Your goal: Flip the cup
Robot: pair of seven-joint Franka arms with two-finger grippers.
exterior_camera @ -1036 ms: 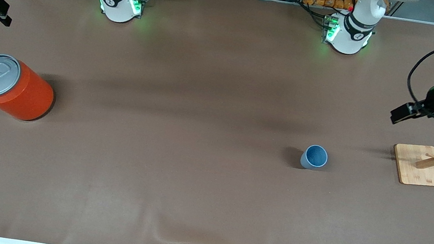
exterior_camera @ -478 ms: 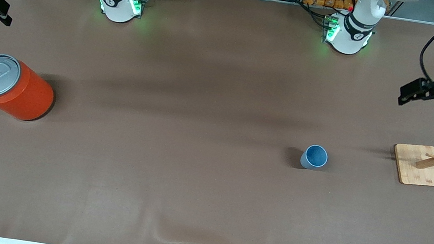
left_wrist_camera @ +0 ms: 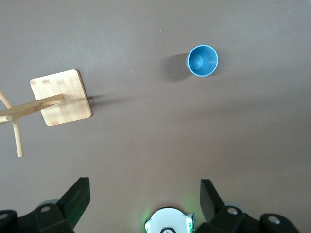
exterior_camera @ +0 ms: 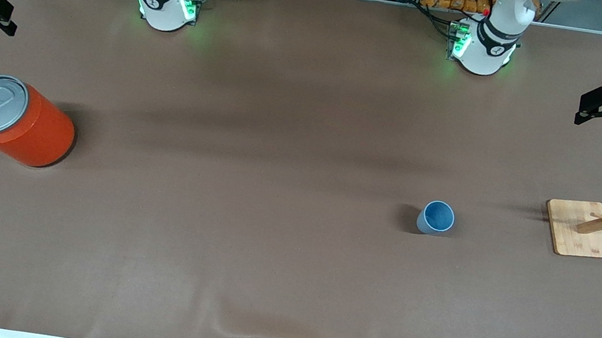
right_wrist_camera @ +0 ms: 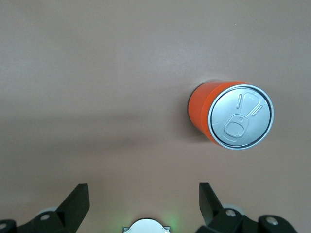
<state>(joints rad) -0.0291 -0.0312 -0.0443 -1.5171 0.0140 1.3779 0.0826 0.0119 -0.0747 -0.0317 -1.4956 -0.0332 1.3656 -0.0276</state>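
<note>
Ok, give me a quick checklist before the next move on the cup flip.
1. cup stands upright, mouth up, alone on the table: ok.
2. left gripper open, holding nothing: ok.
3. right gripper open, holding nothing: ok.
4. Left gripper over the cup: not ok, it is high over the table's left-arm end.
5. wooden rack stands apart from the cup: ok.
6. orange can at the right arm's end, well away: ok.

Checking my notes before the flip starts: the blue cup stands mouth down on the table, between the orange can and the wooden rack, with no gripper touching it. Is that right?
Not quite: the blue cup stands mouth up, its darker inside showing in the left wrist view and the front view. The rest holds: it is between the orange can and the wooden rack, untouched.
</note>
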